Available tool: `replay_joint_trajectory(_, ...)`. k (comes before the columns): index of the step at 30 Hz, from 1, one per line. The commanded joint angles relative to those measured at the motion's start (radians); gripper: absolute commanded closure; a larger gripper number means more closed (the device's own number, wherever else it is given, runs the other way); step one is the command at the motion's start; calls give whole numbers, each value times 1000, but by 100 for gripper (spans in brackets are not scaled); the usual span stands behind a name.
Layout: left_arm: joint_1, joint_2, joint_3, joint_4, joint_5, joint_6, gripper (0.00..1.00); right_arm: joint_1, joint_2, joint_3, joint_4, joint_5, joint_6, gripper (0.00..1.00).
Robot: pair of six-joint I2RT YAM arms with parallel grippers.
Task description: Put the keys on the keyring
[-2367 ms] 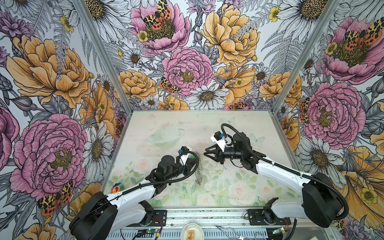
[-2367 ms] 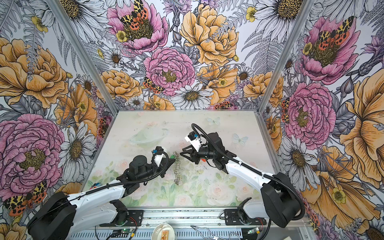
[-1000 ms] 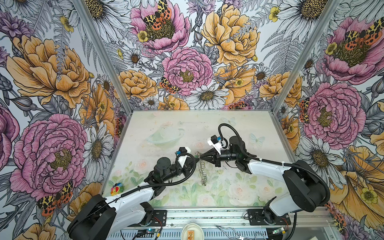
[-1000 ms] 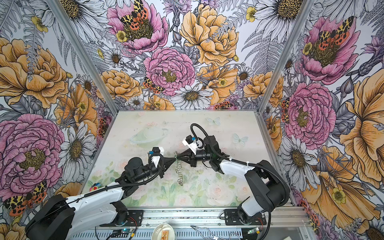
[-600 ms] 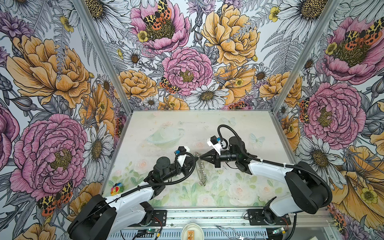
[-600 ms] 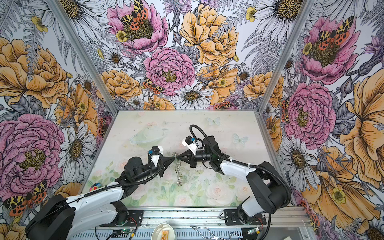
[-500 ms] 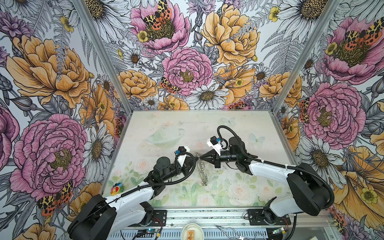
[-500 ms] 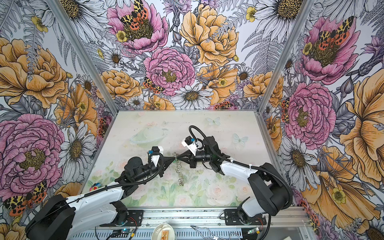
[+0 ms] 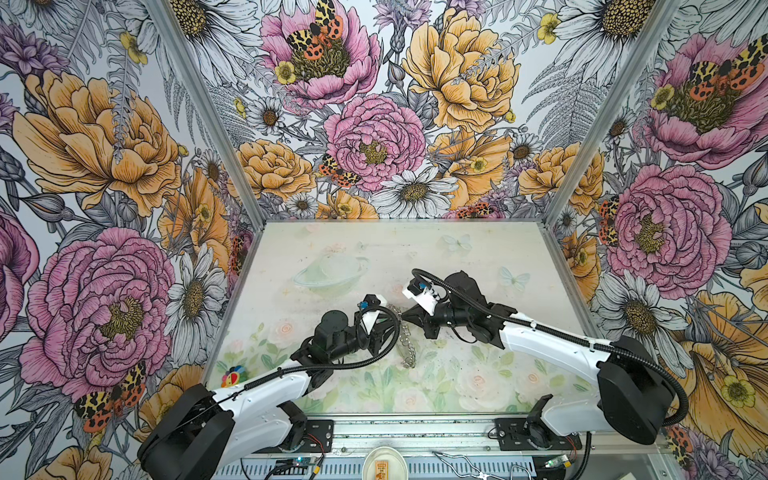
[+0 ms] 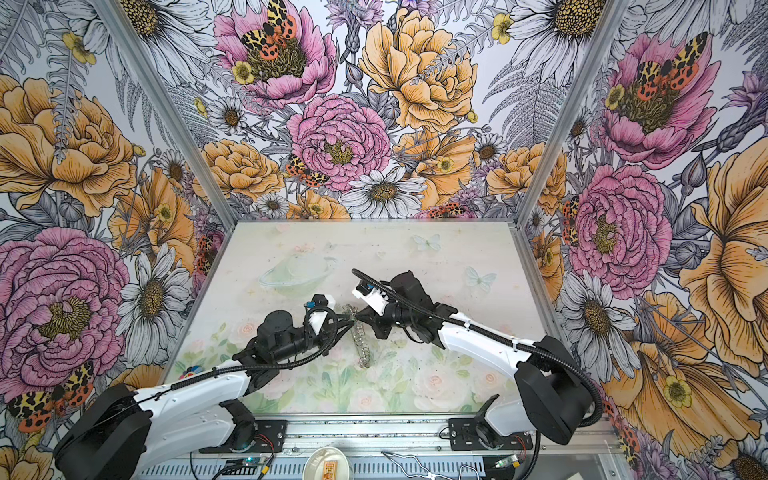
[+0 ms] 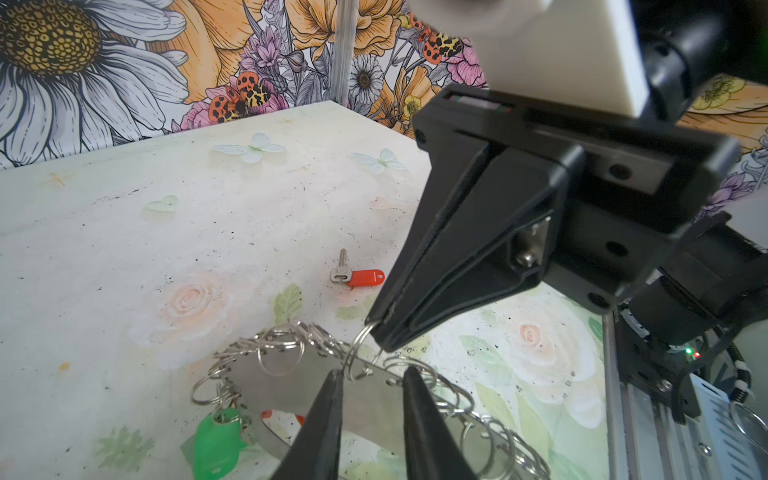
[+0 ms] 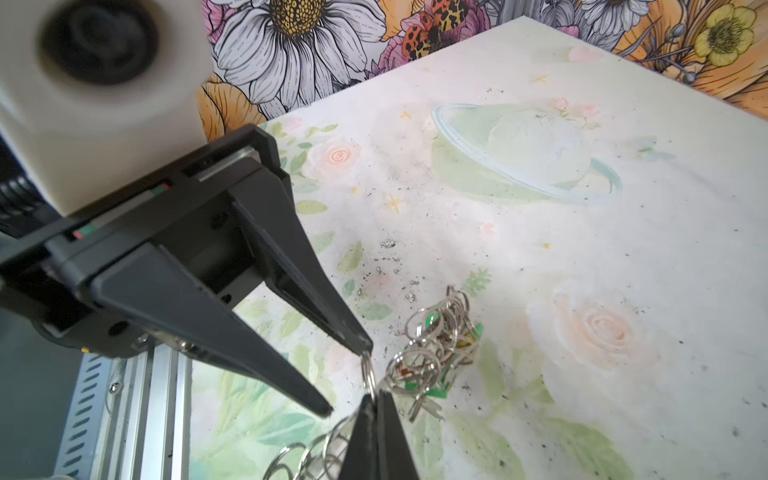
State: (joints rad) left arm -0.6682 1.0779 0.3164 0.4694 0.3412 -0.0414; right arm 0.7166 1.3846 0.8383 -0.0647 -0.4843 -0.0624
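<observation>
Left wrist view shows you the right gripper [image 11: 376,332] squeezed tight on one little silver loop of the keyring [image 11: 286,384]. Your left gripper [image 11: 372,372] has its fingers [image 11: 324,419] apart, not squeezing, at the ring's flat edge. A green key [image 11: 216,440] hangs on it. A red key [image 11: 357,277] lies alone on the table [image 11: 166,249].

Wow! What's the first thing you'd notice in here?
The giant pink and orange flowers on every wall. Then, in the middle of the table, the left end effector and right end effector meet tip to tip at the keyring with its fringe of silver rings. A red key lies alone nearby.
</observation>
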Motion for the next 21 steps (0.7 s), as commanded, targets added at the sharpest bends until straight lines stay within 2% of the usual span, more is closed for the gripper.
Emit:
replay_joint_trajectory(1, -1, -11, 32, -21, 8, 27, 73, 21, -39, 66, -81, 102, -92, 100)
replay_joint_trajectory(8, 4, -27, 26, -9, 9, 32, 74, 56, -48, 94, -130, 165, -149, 100)
replay_joint_trajectory(14, 12, -17, 10, 73, 35, 14, 81, 85, -58, 89, -141, 199, -202, 100)
replay_joint_trajectory(21, 12, 37, 21, 104, 100, 18, 80, 126, -47, 93, -141, 226, -226, 100)
